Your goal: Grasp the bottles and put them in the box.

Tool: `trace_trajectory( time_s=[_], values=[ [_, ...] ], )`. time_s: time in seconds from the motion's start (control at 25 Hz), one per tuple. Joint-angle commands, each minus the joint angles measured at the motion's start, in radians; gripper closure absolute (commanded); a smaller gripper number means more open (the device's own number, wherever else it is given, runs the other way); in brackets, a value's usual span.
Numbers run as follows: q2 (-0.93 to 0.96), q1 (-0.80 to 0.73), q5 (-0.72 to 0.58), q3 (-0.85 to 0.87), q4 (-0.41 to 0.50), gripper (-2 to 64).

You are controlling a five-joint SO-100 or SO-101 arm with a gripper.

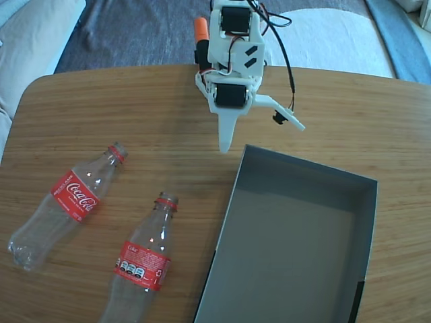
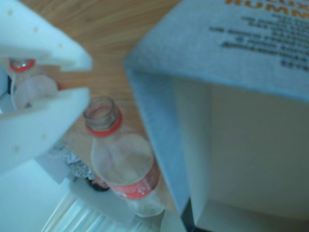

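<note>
Hand (image 1: 259, 138) parted, above table beside box (image 1: 232, 195) rim.

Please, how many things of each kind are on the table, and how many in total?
Bottles: 2, the left bottle and the bottle nearer the box.
Box: 1.
Total: 3.

Fixed view: bright, even daylight, sharp enough to read labels; small glints on both bottles (image 1: 74, 202) (image 1: 145, 259), box (image 1: 296, 235) interior evenly grey w/ soft shading along its walls, worktop (image 1: 101, 114) w/o hard shadows. Wrist view: soft, blurry overall, cool bluish cast; white end effector (image 2: 77, 77) up close at left is overexposed & out of focus. Print on the box wall at top right is smeared.
</note>
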Motion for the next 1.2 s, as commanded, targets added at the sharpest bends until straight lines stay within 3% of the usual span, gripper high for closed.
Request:
trace_trajectory(
  time_s=[0.0,1.16],
  values=[
    [0.011,-0.006,-0.003,-0.009,0.002,61.7],
    [0.005,-0.005,0.005,-0.057,0.000,61.6]
  ],
)
